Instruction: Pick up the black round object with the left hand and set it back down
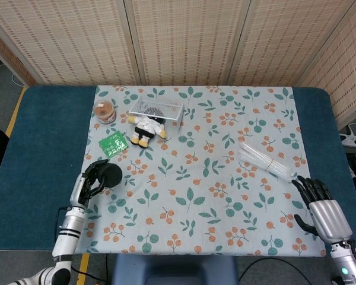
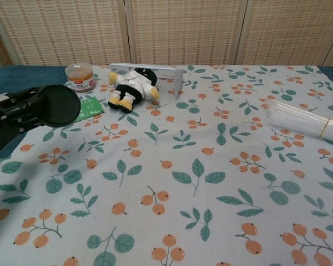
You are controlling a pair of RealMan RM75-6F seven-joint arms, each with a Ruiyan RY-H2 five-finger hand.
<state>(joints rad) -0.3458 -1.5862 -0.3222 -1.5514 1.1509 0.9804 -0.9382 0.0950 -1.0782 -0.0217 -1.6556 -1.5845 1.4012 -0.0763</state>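
Observation:
My left hand grips the black round object, a flat dark disc. In the chest view the disc is held on edge, lifted off the floral cloth, its round face turned toward the camera. It hangs over the left edge of the cloth, just short of the green packet. My right hand hovers over the blue table at the near right corner with fingers spread and nothing in it; the chest view does not show it.
A plush doll lies in front of a metal rack. An orange-lidded jar stands at the back left. A clear bundle of plastic tubes lies at the right. The floral cloth covers the table's middle.

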